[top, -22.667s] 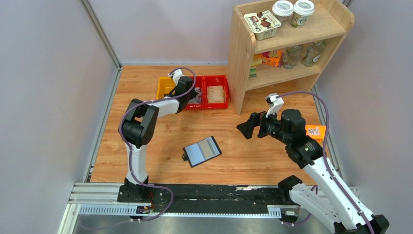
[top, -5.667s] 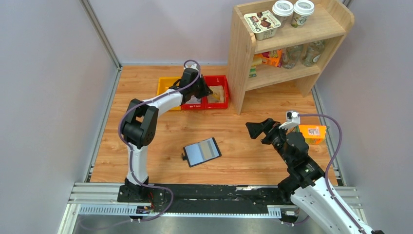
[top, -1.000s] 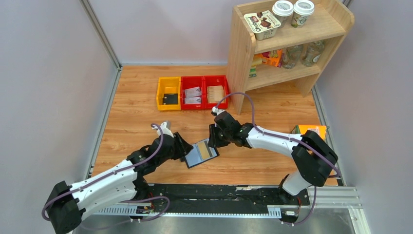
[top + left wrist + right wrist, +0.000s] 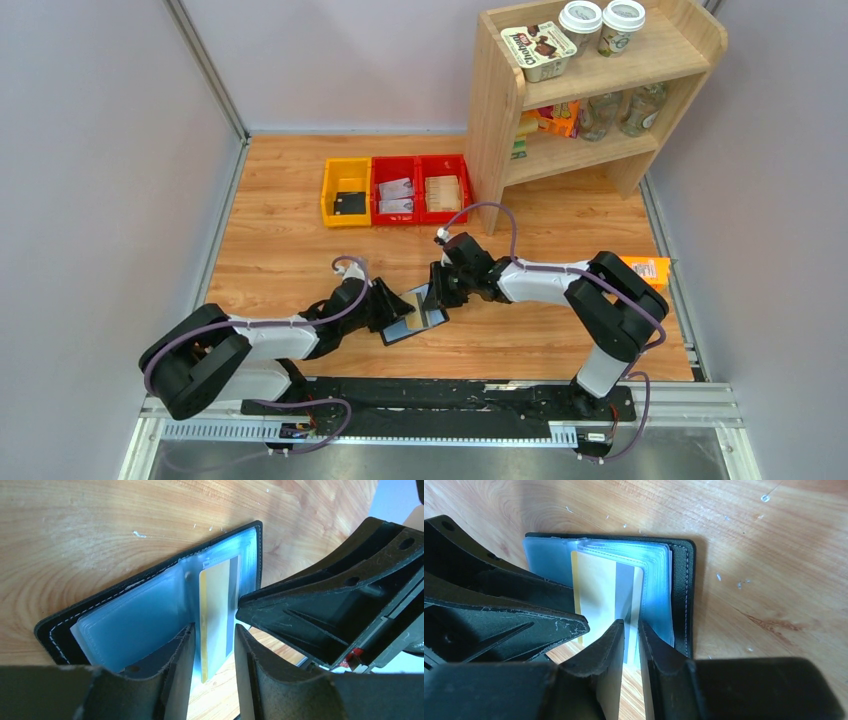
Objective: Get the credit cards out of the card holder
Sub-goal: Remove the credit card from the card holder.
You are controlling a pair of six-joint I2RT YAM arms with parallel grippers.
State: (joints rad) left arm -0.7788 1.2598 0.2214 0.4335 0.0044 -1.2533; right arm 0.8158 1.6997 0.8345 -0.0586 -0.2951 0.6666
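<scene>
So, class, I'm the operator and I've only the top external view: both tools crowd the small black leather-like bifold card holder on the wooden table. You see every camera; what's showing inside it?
Observer: The left wrist view shows the card holder open, a gold card with a grey stripe among its clear bluish plastic sleeves.
Operator: Is anything gripping that card?
Observer: In the right wrist view the right tool has the card's striped edge in its narrow gap; a firm grip isn't certain.
</scene>
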